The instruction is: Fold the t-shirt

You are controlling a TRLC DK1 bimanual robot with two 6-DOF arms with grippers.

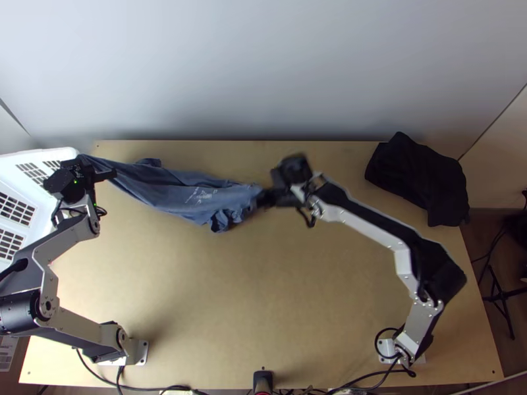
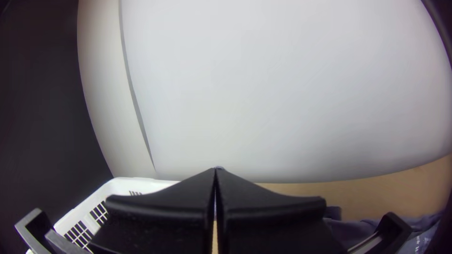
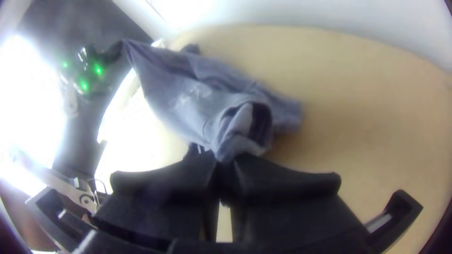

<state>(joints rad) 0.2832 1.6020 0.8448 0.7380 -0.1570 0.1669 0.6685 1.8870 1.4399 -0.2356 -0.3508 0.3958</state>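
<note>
Now the t-shirt (image 1: pixel 197 193) is stretched between the left claw (image 1: pixel 82 166) and the right claw (image 1: pixel 262 199). It is blue-grey and has a small pale print; the cloth looks soft, narrowed to a point at the left claw, with loose, bunched folds near the right claw. Both claws have their fingers pressed together, each pinching one part of this cloth. Just beside the left claw is a white basket (image 1: pixel 29 157) with slotted walls. The left arm is sharply bent, while the right arm extends diagonally from its base.
</note>
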